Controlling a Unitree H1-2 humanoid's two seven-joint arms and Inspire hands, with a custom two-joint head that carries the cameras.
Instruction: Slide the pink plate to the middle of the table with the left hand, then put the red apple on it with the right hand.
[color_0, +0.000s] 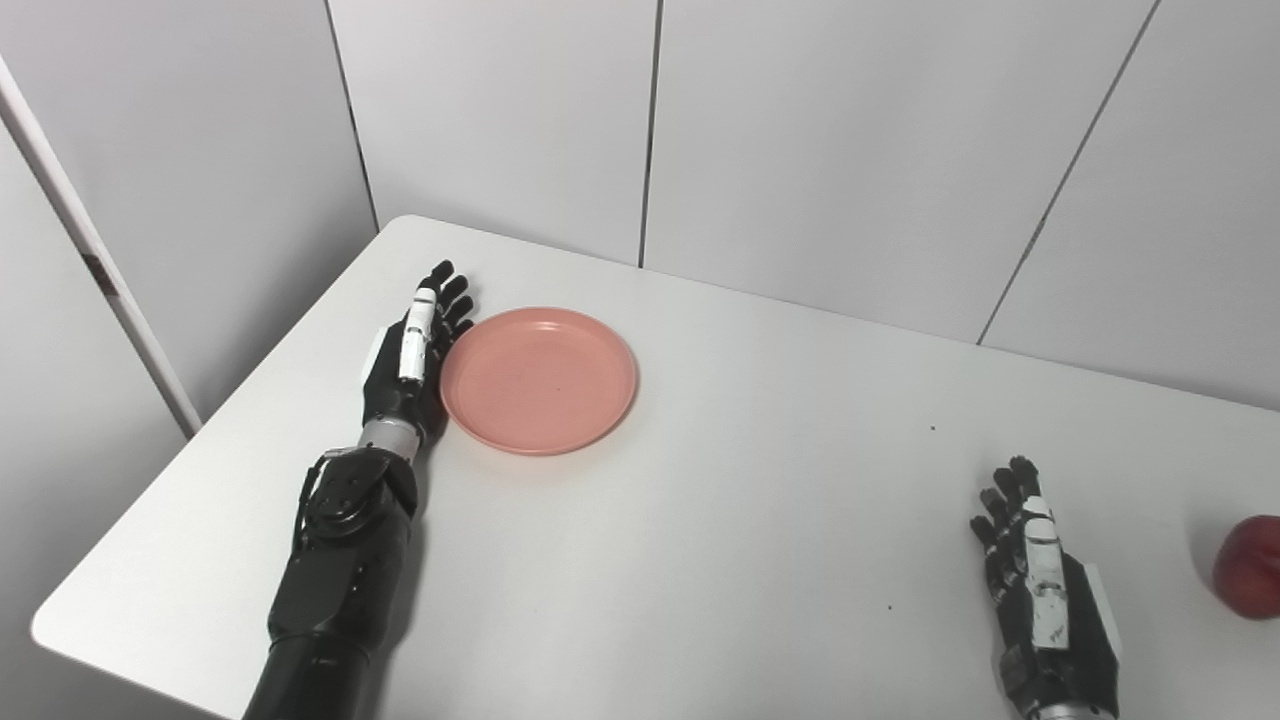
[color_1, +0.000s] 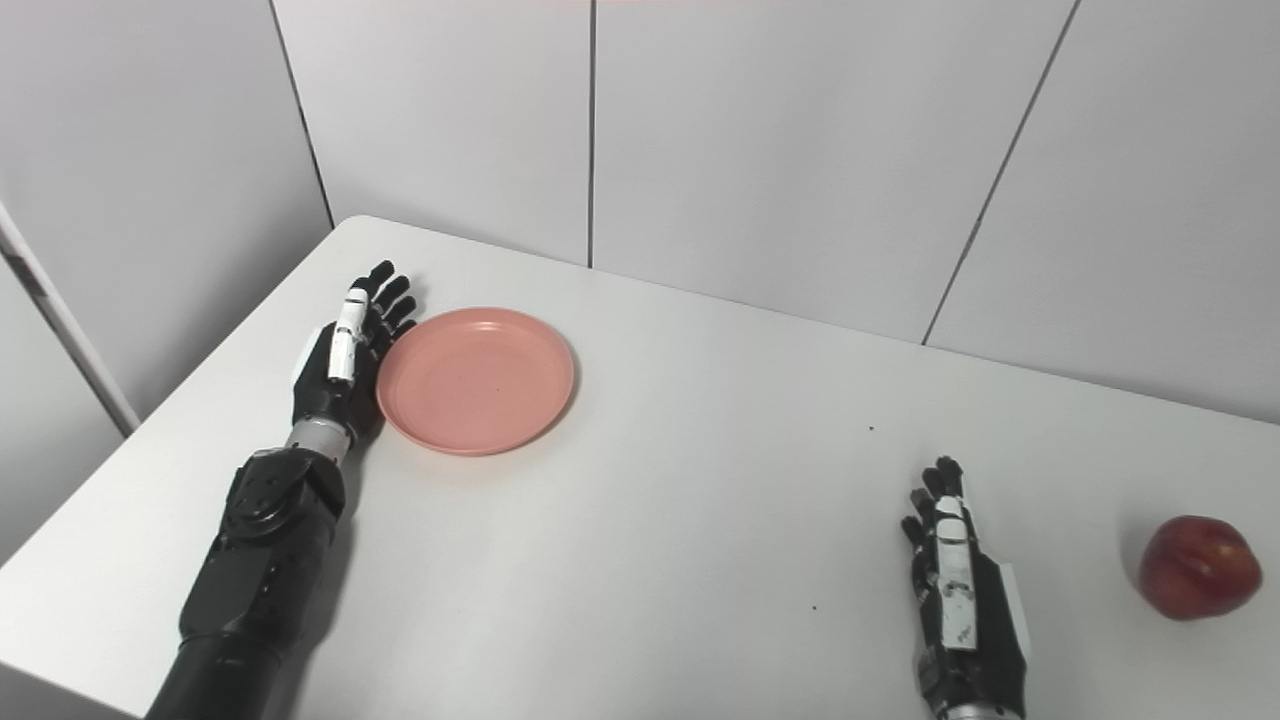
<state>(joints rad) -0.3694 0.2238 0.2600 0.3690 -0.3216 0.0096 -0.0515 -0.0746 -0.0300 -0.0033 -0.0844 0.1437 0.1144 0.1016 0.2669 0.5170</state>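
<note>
The pink plate (color_0: 538, 380) was seen lying flat on the white table (color_0: 700, 520), in the table's left part and nearer its far edge than its near one. It was empty. The left hand (color_0: 412, 350) was placed edge-on directly against the plate's left rim, its fingers (color_0: 445, 300) held straight, close together and pointed away toward the far wall; nothing was grasped by it. The palm appeared to be turned toward the plate, and contact with the rim seemed to be made along the hand's inner side, though the exact line of touch could not be made out.

The red apple (color_1: 1199, 567) was found well to the right of the plate, close to the table's right edge and nearer the near edge. It was cut off by the frame in the left eye view and was shown whole in the right eye view. The right hand (color_1: 962, 590) was set between plate and apple, much closer to the apple but clearly apart from it. Its fingers were extended and nearly together, and nothing was held.
</note>
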